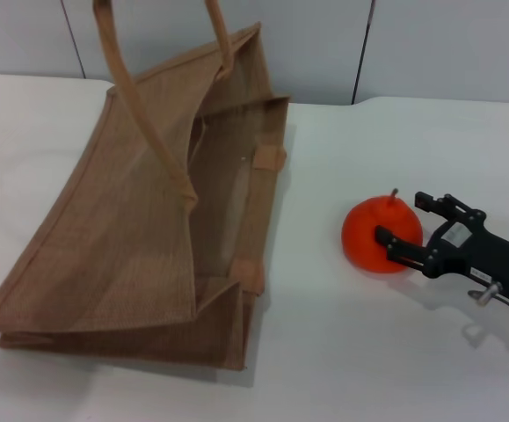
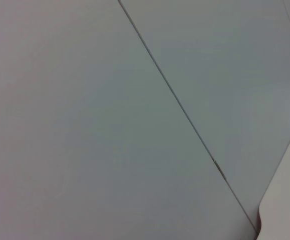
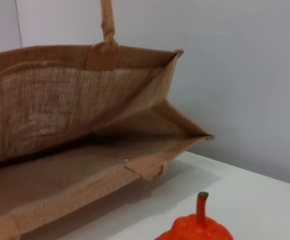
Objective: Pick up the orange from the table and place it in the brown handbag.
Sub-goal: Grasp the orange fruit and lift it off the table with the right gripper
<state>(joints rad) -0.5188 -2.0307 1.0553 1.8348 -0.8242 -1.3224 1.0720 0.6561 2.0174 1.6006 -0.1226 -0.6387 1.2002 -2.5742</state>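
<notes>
Looks like a bare lab or robot test room, not a home. Plain white table [image 1: 359,352] under the right gripper [image 1: 405,227], smooth and unmarked. Beyond the gripper, pale grey wall panels [image 1: 307,44] split by thin dark seams; same flat panels and one seam fill the left wrist view. Only staged props set out: a brown jute handbag [image 1: 140,237] well off to the gripper's left, mouth open toward it, and an orange [image 1: 370,230] right at the fingertips.
</notes>
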